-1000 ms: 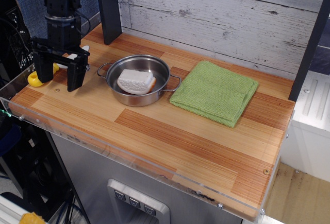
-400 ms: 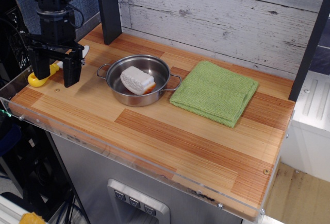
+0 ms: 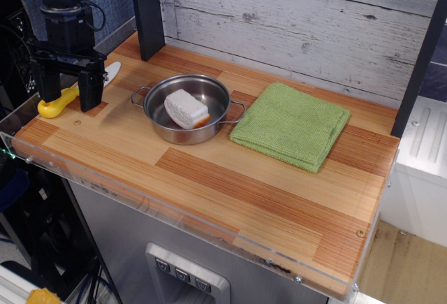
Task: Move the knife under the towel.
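Observation.image view: one camera, looking down across the wooden counter [image 3: 209,171] from its front edge.
Gripper: black gripper [image 3: 64,89] is over at the far left, at nine o'clock from the pan, fingers pointing down and spread apart, so it's open and holding nothing.
Knife: the knife [image 3: 68,94] lies on the counter right under the gripper, yellow handle poking out toward eight o'clock beside the left finger, pale blade tip showing toward one o'clock past the right finger. Whether the fingers touch it, I can't tell.
Pan: steel pan [image 3: 187,129] sits at three o'clock from the gripper, close but apart, two small loop handles out to the sides.
Block: white wedge-shaped block [image 3: 185,109] rests inside the pan, an orange patch at its lower right corner.
Towel: the towel [image 3: 292,126], green and folded, lies flat at three o'clock from the pan, its left corner just beside the pan's right handle. Well apart from the knife, pan between them.
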Tool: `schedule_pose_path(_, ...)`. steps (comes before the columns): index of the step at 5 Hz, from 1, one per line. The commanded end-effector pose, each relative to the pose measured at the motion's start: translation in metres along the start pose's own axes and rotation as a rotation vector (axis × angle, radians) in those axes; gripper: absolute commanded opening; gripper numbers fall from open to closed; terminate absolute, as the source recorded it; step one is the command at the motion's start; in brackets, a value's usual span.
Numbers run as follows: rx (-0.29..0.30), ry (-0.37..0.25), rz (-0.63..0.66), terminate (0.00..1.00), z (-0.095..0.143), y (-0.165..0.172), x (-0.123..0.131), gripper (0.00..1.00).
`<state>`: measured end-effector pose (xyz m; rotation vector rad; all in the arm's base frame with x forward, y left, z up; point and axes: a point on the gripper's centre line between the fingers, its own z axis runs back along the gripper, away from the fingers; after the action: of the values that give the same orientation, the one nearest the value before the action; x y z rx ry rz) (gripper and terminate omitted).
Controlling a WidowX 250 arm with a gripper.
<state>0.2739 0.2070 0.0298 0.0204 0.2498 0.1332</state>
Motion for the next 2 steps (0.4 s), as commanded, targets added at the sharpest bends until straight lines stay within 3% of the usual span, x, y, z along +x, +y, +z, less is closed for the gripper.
schedule_pose_path(1,0.03,-0.029,0.023,0.0,0.0171,0.0184,-0.0002,1.0)
schedule_pose_path(2,0.044,0.01,0.017,0.0,0.008,0.0169,0.0022,1.0)
